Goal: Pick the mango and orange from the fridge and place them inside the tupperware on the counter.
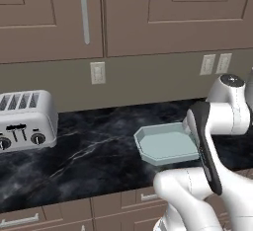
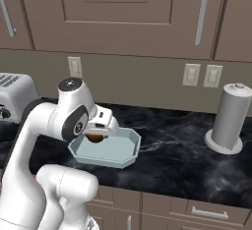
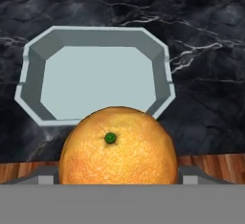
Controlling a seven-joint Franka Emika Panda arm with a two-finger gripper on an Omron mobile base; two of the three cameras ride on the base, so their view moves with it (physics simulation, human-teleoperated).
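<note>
The orange point(image 3: 117, 144) sits between my gripper's point(image 3: 117, 177) fingertips, its green stem scar facing the hand camera. My gripper is shut on it. In the right base view the orange point(image 2: 95, 138) hangs under the gripper point(image 2: 100, 131), just above the near left part of the tupperware point(image 2: 125, 160). The tupperware point(image 3: 32, 82) is a pale blue-grey tub with cut corners and holds nothing. It stands on the black marble counter point(image 1: 99, 151) near the front edge, partly behind my arm, as the tupperware point(image 1: 144, 145) shows from the left. The mango and the fridge are out of view.
A silver toaster point(image 1: 24, 119) stands at the counter's left. A grey paper towel roll point(image 2: 231, 118) stands at the right. Wall outlets point(image 2: 201, 75) and brown upper cabinets point(image 2: 123, 13) lie behind. Brown drawers point(image 2: 197, 209) run below the counter edge.
</note>
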